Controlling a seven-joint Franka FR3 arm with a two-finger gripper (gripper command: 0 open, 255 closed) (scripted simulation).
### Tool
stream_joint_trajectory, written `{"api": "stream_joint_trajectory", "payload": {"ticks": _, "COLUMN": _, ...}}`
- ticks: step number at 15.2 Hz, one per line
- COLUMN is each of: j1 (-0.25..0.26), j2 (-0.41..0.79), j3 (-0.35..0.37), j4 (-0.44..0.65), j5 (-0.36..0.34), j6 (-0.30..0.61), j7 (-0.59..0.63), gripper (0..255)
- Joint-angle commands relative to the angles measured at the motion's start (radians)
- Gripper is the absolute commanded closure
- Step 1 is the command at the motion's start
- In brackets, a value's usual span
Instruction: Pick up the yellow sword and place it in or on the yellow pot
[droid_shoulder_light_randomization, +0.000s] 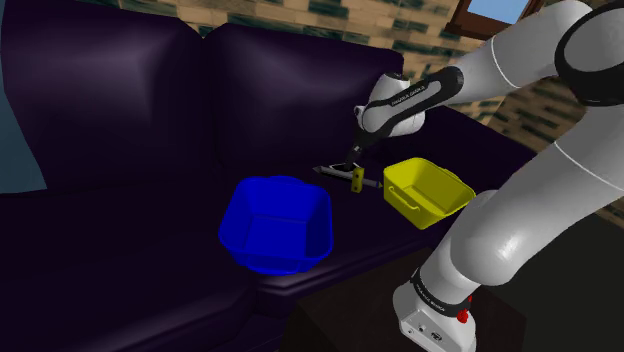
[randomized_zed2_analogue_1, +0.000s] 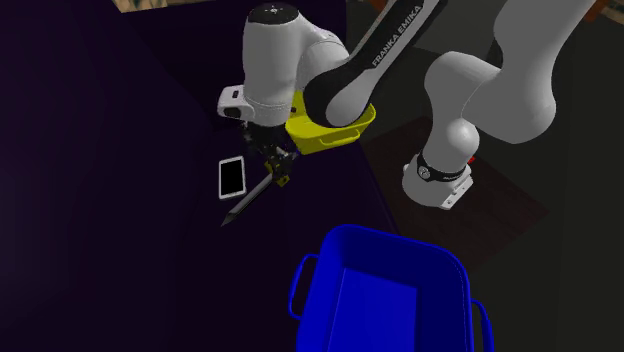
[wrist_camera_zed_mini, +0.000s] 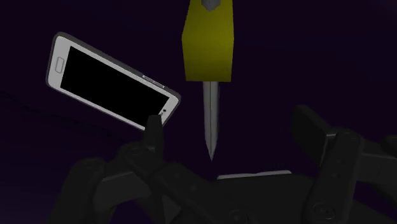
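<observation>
Pre-grasp on the grey-bladed, yellow-guarded sword (wrist_camera_zed_mini: 208, 48).
Black two-finger gripper (wrist_camera_zed_mini: 229, 124) hovers wide over it; next we descend, clamp, carry to yellow rectangular pot (droid_shoulder_light_randomization: 430, 192).

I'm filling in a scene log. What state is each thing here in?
gripper: open, fingers either side of the blade, not touching it.
sword: lying on the sofa, not held.
yellow pot: upright, empty.
blue tub: upright, empty.
phone: lying flat, screen up and dark.
</observation>
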Motion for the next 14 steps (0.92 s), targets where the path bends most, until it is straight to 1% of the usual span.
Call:
{"api": "stream_joint_trajectory", "payload": {"ticks": 1, "j1": -0.014, "j2": 0.174, "j3": 0.111, "j4": 0.16, "j5": -0.134, "j6": -0.167, "j7": 0.187, "gripper": 0}}
{"api": "stream_joint_trajectory", "payload": {"ticks": 2, "j1": 0.007, "j2": 0.231, "j3": 0.116, "j4": 0.215, "j5": -0.164, "j6": -0.225, "j7": 0.226, "gripper": 0}}
{"api": "stream_joint_trajectory", "payload": {"ticks": 4, "j1": 0.016, "j2": 0.253, "j3": 0.101, "j4": 0.208, "j5": -0.162, "j6": -0.196, "j7": 0.223, "gripper": 0}}
{"api": "stream_joint_trajectory", "payload": {"ticks": 9, "j1": 0.006, "j2": 0.311, "j3": 0.094, "j4": 0.196, "j5": -0.156, "j6": -0.124, "j7": 0.218, "gripper": 0}}
{"api": "stream_joint_trajectory", "payload": {"ticks": 14, "j1": 0.005, "j2": 0.318, "j3": 0.093, "j4": 0.194, "j5": -0.155, "j6": -0.116, "j7": 0.217, "gripper": 0}}
